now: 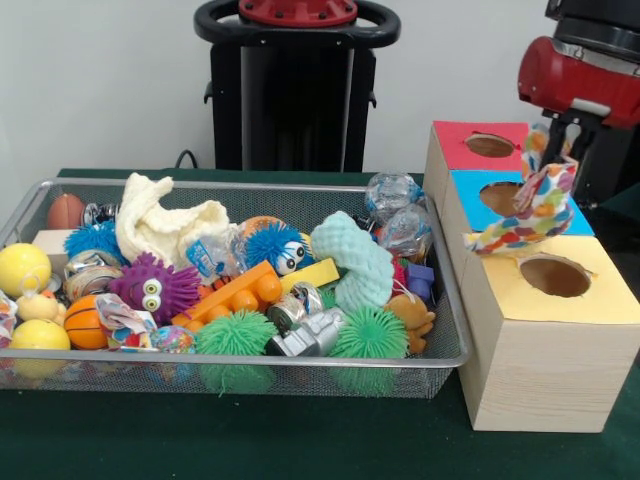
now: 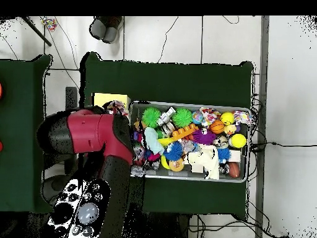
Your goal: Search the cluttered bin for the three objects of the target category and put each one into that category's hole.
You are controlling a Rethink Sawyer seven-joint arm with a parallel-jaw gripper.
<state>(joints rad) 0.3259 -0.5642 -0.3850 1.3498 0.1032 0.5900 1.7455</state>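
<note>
Front: gripper (image 1: 552, 150) clamped on a dotted cloth (image 1: 530, 215) hanging over the blue box (image 1: 478, 185), just short of the yellow hole (image 1: 555, 276); next, carry nearer and release. Overhead: arm (image 2: 93, 136) hides boxes beside the bin (image 2: 250, 149)

Front view evenly lit, soft and bright, no hard shadows; faint shade under the wire-mesh bin (image 1: 440, 300) on the green desk (image 1: 300, 440). Small glare spots on foil wrappers (image 1: 400, 215) and the yellow ball (image 1: 22, 268). Pale wall (image 1: 100, 80) slightly washed out. Focus fair, edges a bit soft. Overhead view bright, floor (image 2: 291, 93) near white, desk (image 2: 186, 80) dark. The red arm (image 2: 93, 133) close to camera, blurry.
</note>
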